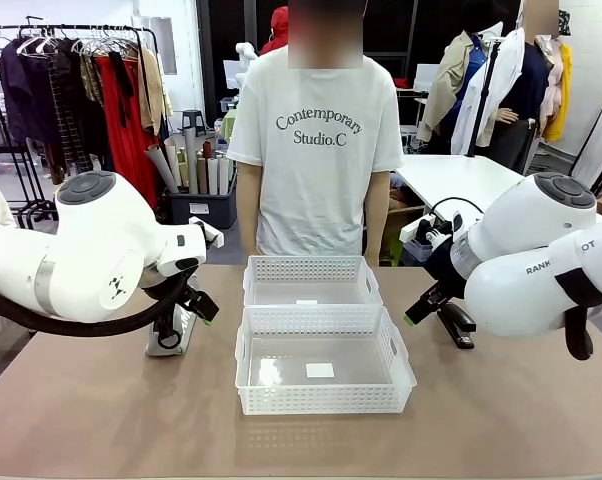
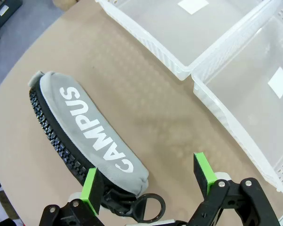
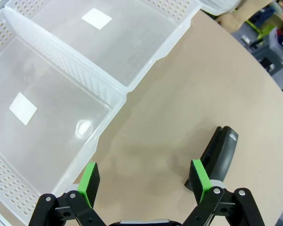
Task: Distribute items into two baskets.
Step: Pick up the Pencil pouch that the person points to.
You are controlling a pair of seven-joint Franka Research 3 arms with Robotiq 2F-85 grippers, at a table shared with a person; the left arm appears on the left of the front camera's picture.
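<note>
While the near basket and the far basket sat between the arms with nothing in them, the left gripper hung wide open, holding nothing, beside the grey pouch. One green pad was over its zip-pull end, and its long axis ran away from the fingers, off to one side of the jaws. The right gripper, open and empty too, had the black stapler just outside one pad, lying lengthways away from it. Each arm was nearer its own item, and each looked to need a sideways shift to centre
</note>
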